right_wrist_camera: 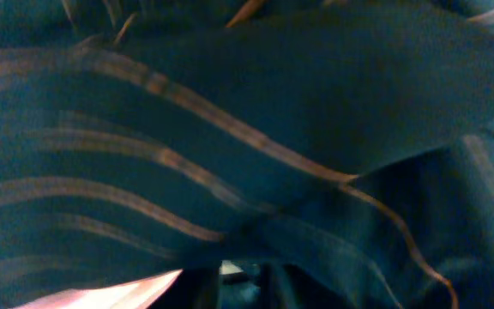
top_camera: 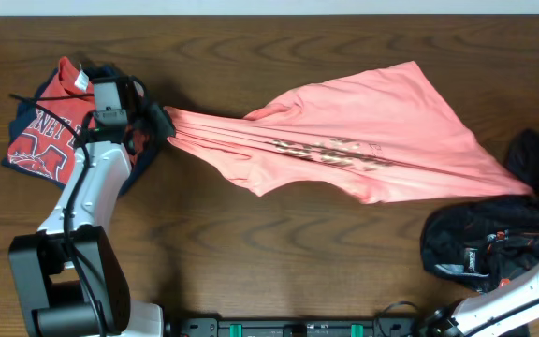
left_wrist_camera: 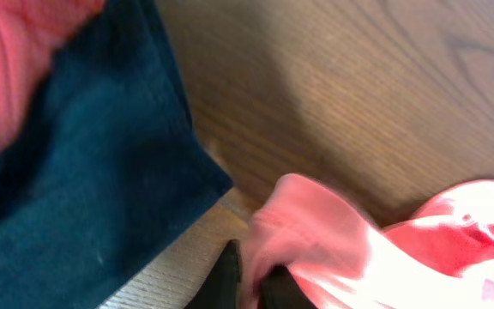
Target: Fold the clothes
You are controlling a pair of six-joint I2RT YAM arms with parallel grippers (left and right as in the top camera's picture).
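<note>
On the brown wooden table [top_camera: 251, 253], the salmon-pink T-shirt [top_camera: 382, 122] lies stretched across the middle, from the left side to the right side. It is wide near the right and pulled into a thin bunch at its left end. A pale printed line [top_camera: 330, 150] runs over it. Its right tip touches a heap of black clothes [top_camera: 480, 239] by the right edge. At the left sits a red shirt [top_camera: 45, 126] with white letters, on top of a dark blue cloth [left_wrist_camera: 84, 189]. The left gripper [top_camera: 160, 122] is just beside that pile, and its two fingers are squeezed tight on the bunched end of the T-shirt. The right gripper is hidden among the black clothes. Its camera sees mostly dark cloth with thin stripes, so one cannot tell if its fingers are apart or together.
</note>
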